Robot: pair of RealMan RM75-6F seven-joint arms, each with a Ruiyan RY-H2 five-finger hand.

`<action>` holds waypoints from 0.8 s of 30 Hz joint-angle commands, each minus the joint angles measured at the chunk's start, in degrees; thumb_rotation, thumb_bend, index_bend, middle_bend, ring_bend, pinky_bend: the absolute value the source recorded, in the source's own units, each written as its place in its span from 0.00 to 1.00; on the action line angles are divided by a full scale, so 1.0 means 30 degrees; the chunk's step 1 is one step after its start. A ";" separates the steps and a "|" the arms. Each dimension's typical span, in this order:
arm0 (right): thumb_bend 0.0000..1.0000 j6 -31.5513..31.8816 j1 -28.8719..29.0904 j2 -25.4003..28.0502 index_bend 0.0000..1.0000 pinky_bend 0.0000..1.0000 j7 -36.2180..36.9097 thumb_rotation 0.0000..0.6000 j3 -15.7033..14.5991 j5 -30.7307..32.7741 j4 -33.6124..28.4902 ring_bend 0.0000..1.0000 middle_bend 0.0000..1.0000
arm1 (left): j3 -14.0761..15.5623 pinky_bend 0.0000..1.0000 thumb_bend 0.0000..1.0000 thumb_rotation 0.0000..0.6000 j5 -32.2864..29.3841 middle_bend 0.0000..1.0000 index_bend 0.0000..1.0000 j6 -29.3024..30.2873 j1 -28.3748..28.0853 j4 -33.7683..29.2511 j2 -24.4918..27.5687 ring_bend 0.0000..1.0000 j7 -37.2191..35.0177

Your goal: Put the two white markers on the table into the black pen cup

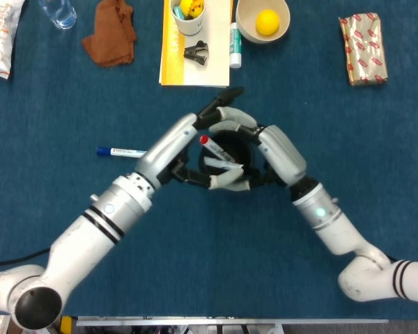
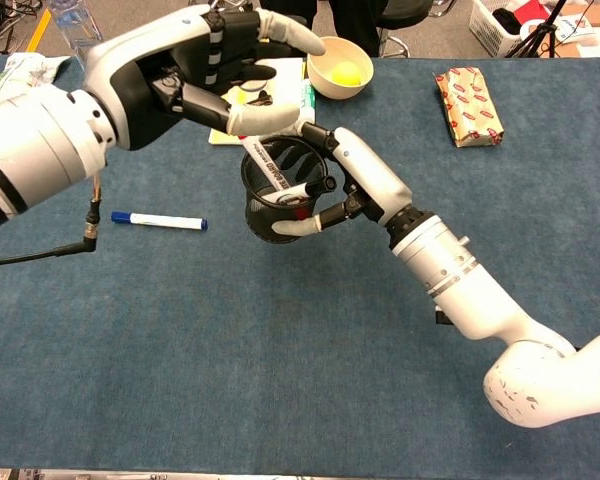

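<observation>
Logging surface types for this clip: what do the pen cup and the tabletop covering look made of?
The black pen cup looks like wire mesh, probably metal with a matte finish: the marker inside shows through its wall. The table covering looks like blue felt or short-pile fabric, dull and slightly mottled, without glare.
</observation>
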 commanded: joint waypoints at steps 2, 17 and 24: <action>0.00 0.0342 -0.0335 0.1065 0.45 0.42 -0.0539 1.00 -0.0018 0.0010 -0.0958 0.43 0.52 | -0.0109 0.00 0.27 1.00 0.0131 0.00 0.30 0.0409 0.0554 -0.0478 0.0811 0.00 -0.0299; 0.00 0.1727 -0.1868 0.4102 0.45 0.42 -0.1088 1.00 0.0005 0.0465 -0.2692 0.43 0.52 | 0.0482 0.00 0.27 1.00 0.2485 0.00 0.33 0.1682 0.3118 -0.1567 0.3998 0.00 -0.1655; 0.00 0.3263 -0.2644 0.5728 0.45 0.42 -0.0997 1.00 0.0102 0.0003 -0.4285 0.43 0.52 | 0.1456 0.00 0.27 1.00 0.1908 0.00 0.37 0.2307 0.3890 -0.0090 0.4516 0.00 -0.0514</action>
